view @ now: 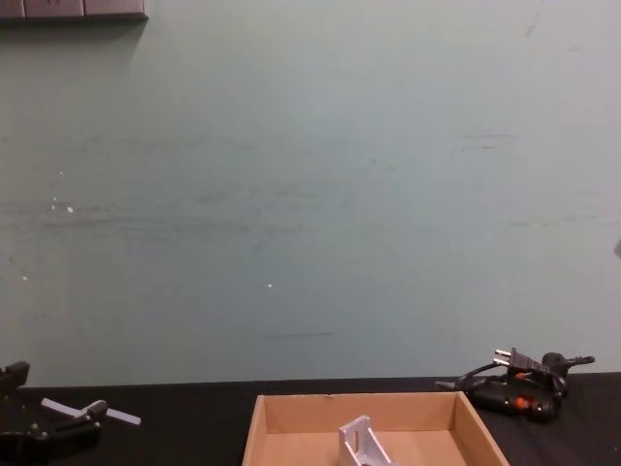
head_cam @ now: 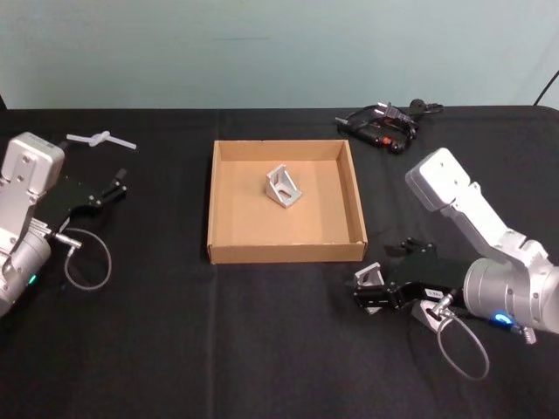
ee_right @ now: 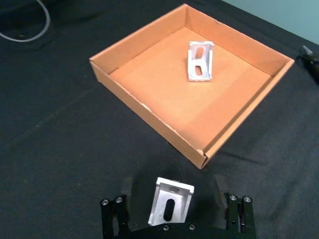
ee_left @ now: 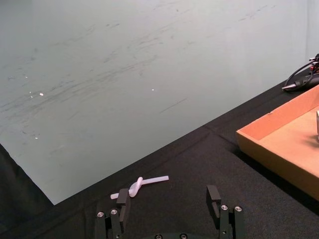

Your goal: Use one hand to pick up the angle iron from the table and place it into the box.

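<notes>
A silver angle iron point(head_cam: 368, 276) lies on the black table point(head_cam: 262, 349) just off the box's near right corner. My right gripper point(head_cam: 379, 278) is low over it and open, with one finger on each side of the angle iron point(ee_right: 171, 205) and a gap to both. The brown cardboard box point(head_cam: 225, 252) sits mid-table and holds another angle iron point(head_cam: 285, 186), standing upright near its centre point(ee_right: 200, 60). My left gripper point(head_cam: 116, 188) rests open at the far left of the table, holding nothing point(ee_left: 168, 199).
A white plastic piece point(head_cam: 100, 138) lies beyond the left gripper. A black power plug and cable point(head_cam: 384, 124) lie behind the box's far right corner. A grey cable loop point(head_cam: 87, 260) hangs by the left wrist. A pale green wall point(view: 310, 194) stands behind the table.
</notes>
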You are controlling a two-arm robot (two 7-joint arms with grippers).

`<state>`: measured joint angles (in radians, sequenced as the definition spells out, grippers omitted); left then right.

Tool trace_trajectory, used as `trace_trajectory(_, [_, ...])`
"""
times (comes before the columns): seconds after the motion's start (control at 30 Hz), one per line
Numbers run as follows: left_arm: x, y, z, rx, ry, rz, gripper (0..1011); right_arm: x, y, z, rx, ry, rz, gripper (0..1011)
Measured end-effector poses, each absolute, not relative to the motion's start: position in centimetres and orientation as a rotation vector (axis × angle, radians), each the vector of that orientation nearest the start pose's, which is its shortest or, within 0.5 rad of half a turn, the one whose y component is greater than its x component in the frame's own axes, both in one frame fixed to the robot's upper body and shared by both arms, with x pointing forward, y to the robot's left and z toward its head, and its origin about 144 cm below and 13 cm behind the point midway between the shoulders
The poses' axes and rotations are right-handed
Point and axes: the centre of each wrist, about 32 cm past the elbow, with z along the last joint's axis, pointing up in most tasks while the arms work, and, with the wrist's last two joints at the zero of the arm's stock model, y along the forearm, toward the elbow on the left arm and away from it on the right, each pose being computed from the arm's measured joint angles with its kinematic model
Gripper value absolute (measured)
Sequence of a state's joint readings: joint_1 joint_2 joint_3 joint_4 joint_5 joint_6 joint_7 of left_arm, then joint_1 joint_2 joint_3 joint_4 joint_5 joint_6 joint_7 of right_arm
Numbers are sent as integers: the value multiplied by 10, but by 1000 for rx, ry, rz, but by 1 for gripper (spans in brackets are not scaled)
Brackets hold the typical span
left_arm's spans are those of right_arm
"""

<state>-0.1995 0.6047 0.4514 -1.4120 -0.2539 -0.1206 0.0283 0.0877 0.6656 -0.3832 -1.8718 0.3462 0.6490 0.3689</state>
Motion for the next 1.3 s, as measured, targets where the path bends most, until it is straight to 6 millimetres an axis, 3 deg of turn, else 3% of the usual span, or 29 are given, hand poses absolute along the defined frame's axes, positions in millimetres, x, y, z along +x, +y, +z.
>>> trace_trajectory(0.9, [489, 310, 1140, 304, -285, 1248, 1005, 456, -254, 1213, -598, 233, -833, 1002])
trace_trajectory(1.13, [489, 310, 1140, 304, -285, 1248, 1005, 456, -255, 1214, -598, 233, -832, 874])
trace_trajectory(1.3, [489, 310, 1140, 304, -285, 1248, 1005, 456, -255, 1214, -598, 233, -831, 713])
